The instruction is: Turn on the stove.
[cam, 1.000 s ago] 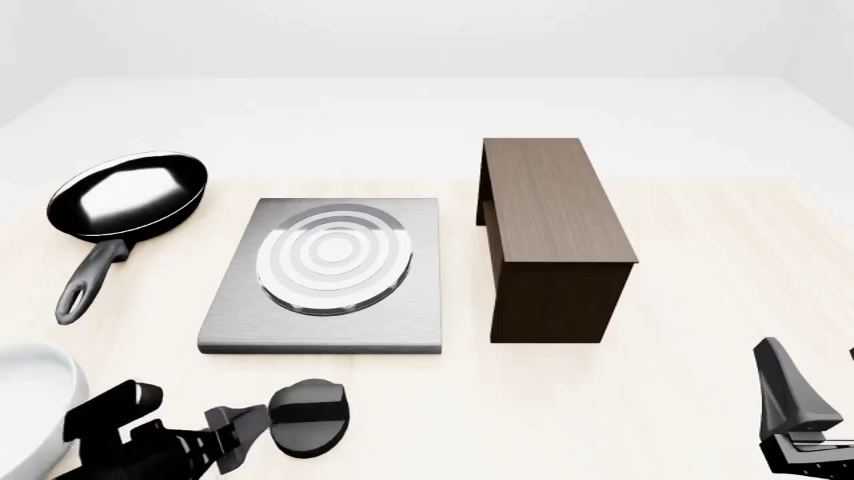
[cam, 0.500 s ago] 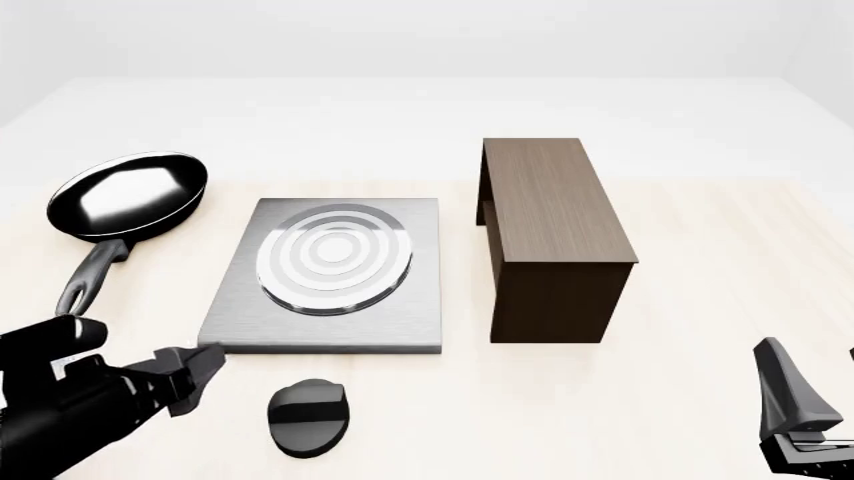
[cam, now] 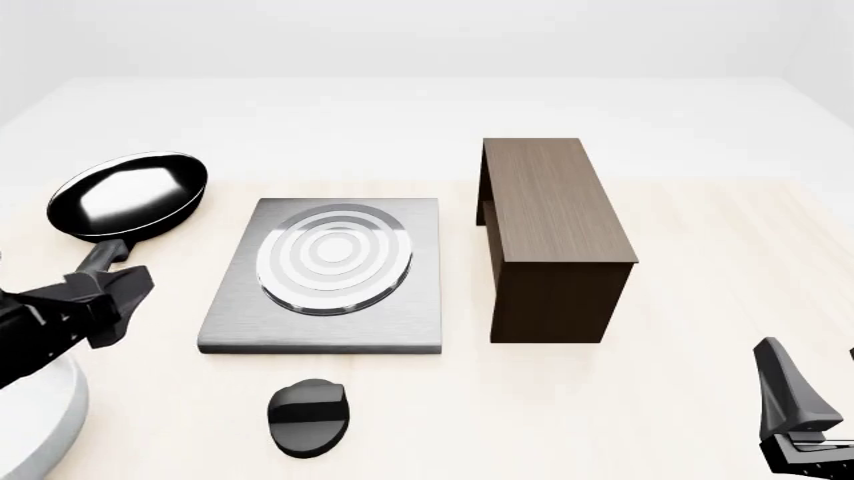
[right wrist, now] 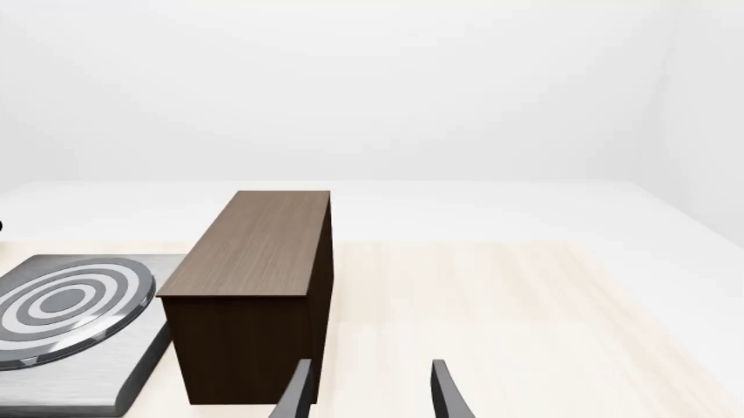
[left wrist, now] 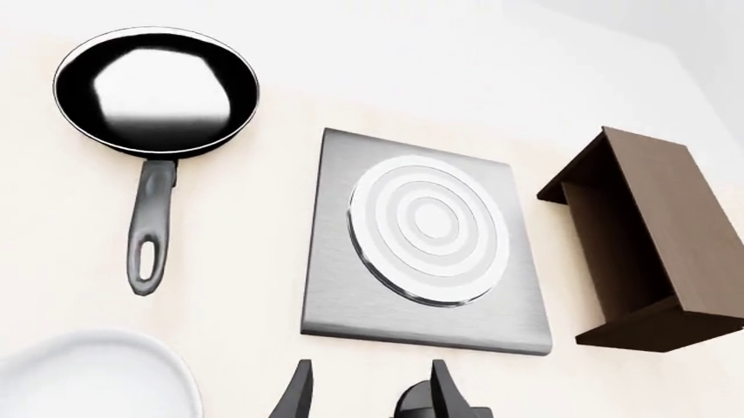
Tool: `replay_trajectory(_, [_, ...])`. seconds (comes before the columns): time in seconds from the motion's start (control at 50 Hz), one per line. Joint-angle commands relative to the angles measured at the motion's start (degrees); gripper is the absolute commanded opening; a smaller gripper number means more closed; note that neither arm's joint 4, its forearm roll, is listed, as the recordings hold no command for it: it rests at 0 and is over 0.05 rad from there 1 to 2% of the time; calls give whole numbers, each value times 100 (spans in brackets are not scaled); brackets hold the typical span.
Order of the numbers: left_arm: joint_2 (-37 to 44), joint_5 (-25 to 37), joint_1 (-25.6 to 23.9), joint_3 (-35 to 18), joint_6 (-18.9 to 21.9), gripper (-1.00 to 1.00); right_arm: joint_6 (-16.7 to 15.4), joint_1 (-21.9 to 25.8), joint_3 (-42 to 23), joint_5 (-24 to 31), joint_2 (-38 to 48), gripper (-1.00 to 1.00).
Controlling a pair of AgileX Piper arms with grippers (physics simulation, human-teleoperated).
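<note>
The stove (cam: 327, 275) is a flat grey slab with silver burner rings at table centre. Its black oval knob (cam: 310, 417) lies on the table just in front of it, nearer to me. My left gripper (cam: 110, 298) is open and empty, raised at the left of the slab, well apart from the knob. In the left wrist view the open fingertips (left wrist: 300, 394) frame the slab (left wrist: 424, 239), and the knob (left wrist: 409, 405) peeks in beside one finger. My right gripper (cam: 817, 388) is open and empty at the front right, far from the stove (right wrist: 64, 300).
A black frying pan (cam: 127, 195) lies at the back left with its handle toward me. A dark brown wooden box (cam: 550, 235) stands right of the stove. A white bowl (cam: 40, 425) sits at the front left under my left arm.
My left gripper has pulled off the knob and swung left and away from it, rising. The knob lies where it was. The right arm has not moved.
</note>
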Motion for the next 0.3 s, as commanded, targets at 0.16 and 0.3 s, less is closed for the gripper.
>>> replay_trajectory(0.16, [-456, 627, 895, -716, 572, 100, 0, 0, 0, 0, 0, 100])
replay_trajectory(0.3, [-766, 1037, 1327, -1316, 690, 100, 0, 0, 0, 0, 0, 100])
